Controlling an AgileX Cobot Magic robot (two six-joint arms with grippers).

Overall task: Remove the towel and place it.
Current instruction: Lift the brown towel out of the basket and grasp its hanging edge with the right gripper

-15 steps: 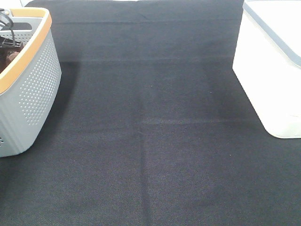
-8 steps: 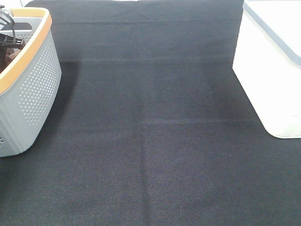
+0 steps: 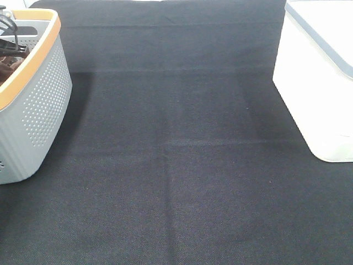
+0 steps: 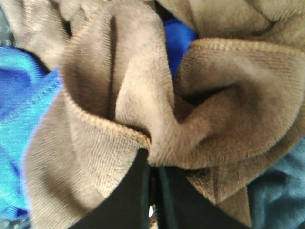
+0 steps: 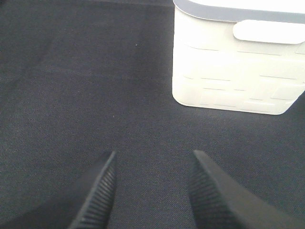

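Closing fully since a second ago, now pinching a fold of the towel [image 4: 119, 95] between the fingertips of the left gripper [image 4: 150, 161], inside the basket [image 3: 44, 94] among blue cloths [image 4: 19, 100]. Holding the right gripper [image 5: 153, 158] half open and empty above the mat [image 5: 86, 86].

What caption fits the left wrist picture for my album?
Black left gripper pinching a fold of the fuzzy brown hemmed towel, with bright blue cloth beside it.

High view overlooks mat [image 3: 176, 165]; right wrist, low, shares white bin [image 5: 233, 62]; left wrist hugs towel [image 4: 119, 95]
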